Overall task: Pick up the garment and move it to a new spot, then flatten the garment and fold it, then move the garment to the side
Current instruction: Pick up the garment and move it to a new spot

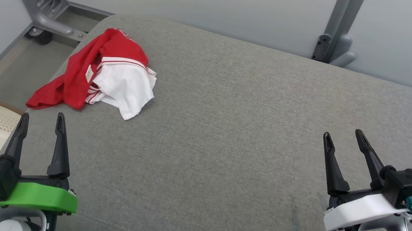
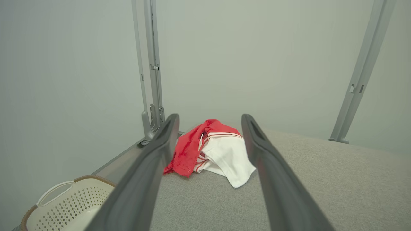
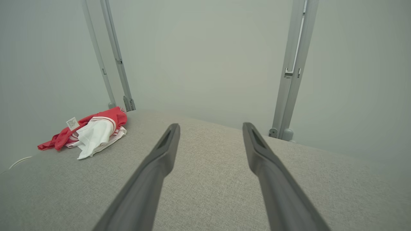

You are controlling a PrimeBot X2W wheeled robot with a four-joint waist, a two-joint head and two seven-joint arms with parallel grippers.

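Risk: single-layer pinch could drag crumpled red-and-white cloth garment, ten o'clock, off grey upholstered surface; left gripper, right gripper wide, empty.

The tabletop is covered in grey woven fabric, and its corner at eleven o'clock is rounded. A crumpled red-and-white garment lies on it toward ten o'clock, near that corner.

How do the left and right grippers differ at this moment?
The left gripper has a green mount; the right gripper has a white one. The left gripper sits close to the crumpled garment, the right gripper far from it across the grey padded surface. Both are open and empty.
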